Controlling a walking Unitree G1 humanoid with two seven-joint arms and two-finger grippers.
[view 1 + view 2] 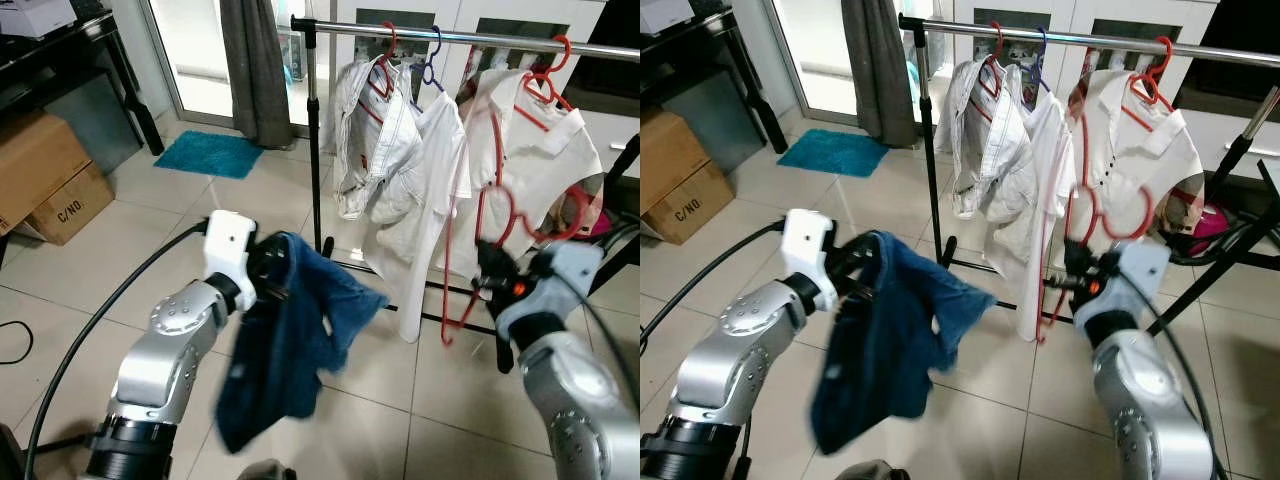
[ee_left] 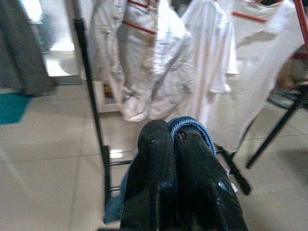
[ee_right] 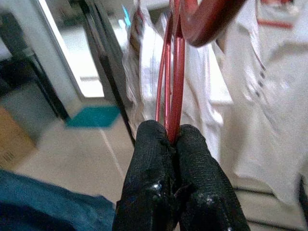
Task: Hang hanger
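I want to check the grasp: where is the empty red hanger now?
The red hanger is on the robot's right, pinched in the right hand, in front of the white shirts on the rack.

Tiled floor (image 1: pixel 150 230) with teal mat (image 1: pixel 208 153)

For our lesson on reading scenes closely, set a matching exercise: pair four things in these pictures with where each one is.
Things:
1. blue garment
2. empty red hanger
3. white shirts
4. teal mat

Places:
A. on the floor by the doorway
B. in the right gripper
C. hanging on the rail
D. in the left gripper

Pairs: 1-D, 2-B, 3-C, 4-A
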